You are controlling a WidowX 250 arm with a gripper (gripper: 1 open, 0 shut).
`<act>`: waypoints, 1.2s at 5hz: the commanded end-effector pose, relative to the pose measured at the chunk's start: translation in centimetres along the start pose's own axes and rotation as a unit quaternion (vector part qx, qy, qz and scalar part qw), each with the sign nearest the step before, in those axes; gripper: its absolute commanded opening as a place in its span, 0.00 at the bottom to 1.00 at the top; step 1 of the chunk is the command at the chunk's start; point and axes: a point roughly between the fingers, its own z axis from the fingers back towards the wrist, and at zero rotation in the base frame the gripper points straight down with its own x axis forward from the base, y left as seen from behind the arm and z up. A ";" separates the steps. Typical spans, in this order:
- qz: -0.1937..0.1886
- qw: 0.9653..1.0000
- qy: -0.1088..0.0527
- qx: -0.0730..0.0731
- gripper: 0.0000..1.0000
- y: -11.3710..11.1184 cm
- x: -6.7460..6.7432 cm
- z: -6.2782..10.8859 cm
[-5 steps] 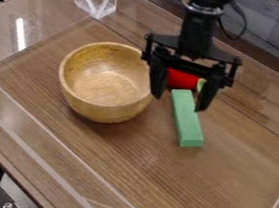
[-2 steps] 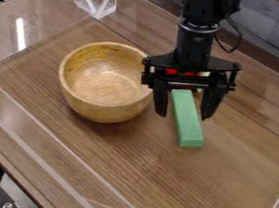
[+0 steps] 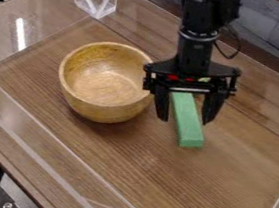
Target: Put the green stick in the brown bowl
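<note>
Hovering wide open over the green stick [image 3: 187, 122], the hand [image 3: 185, 92] hasn't grabbed it yet, so the brown bowl [image 3: 106, 81] mid-table's empty.

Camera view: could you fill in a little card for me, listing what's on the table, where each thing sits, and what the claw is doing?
surface: wooden table with clear walls around it
bowl: brown, wooden, empty, left of the stick
stick: green, lying flat on the table, right of the bowl, not touching it
gripper: pointing down, open, its fingers on either side of the stick's far end
stick held: not yet, jaws not closed on it
task status: stick not in the bowl
</note>
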 end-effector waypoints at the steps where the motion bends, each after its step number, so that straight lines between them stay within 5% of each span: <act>1: 0.025 0.999 -0.016 -0.013 0.00 0.5 0.0 -0.3; 4: 0.092 0.994 -0.051 -0.014 0.00 0.7 0.1 -2.2; 6: 0.123 0.990 -0.070 -0.001 0.00 -1.2 0.3 -2.9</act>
